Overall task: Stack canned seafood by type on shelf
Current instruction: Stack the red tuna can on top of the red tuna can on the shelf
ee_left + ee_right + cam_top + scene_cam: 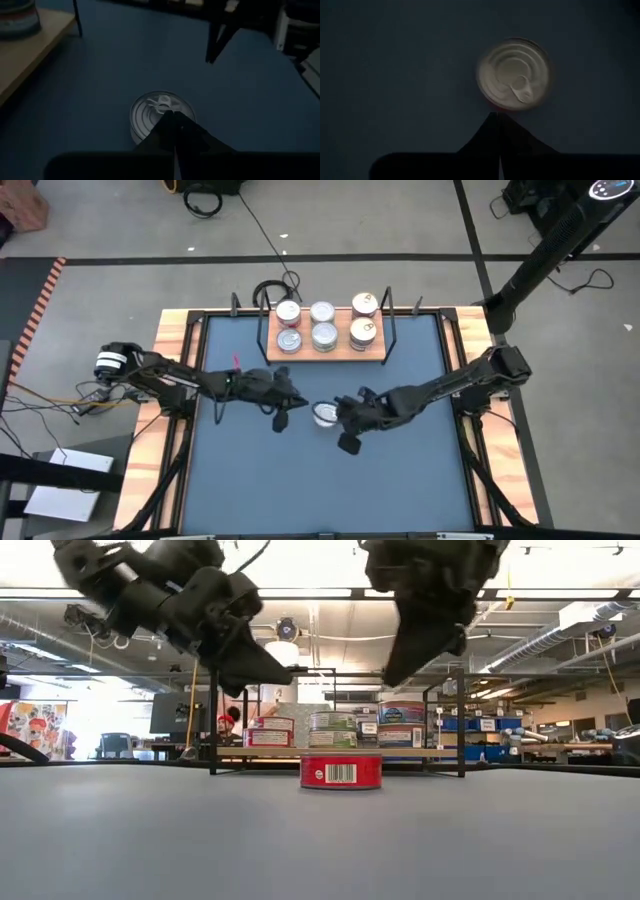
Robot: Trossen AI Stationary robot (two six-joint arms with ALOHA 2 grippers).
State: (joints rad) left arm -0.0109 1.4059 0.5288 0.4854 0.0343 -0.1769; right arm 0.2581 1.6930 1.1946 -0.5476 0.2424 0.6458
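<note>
One can [325, 414] with a red side label [340, 772] and a silver pull-tab lid [514, 72] stands upright on the blue table, alone near its middle. My left gripper [300, 402] hangs shut above and just left of it [172, 114]. My right gripper [342, 420] hangs shut above and just right of it [495, 115]. In the low view both sets of fingertips [285, 675] [400, 670] are well clear of the can's lid. The wooden shelf [330, 356] stands at the far middle and carries several cans [324, 336] in two rows.
Black wire uprights [388, 330] rise at the shelf's ends. A wooden rim [180, 330] runs around the blue table [320, 480], whose near half shows bare blue. A small pink mark [236, 363] lies by the left arm.
</note>
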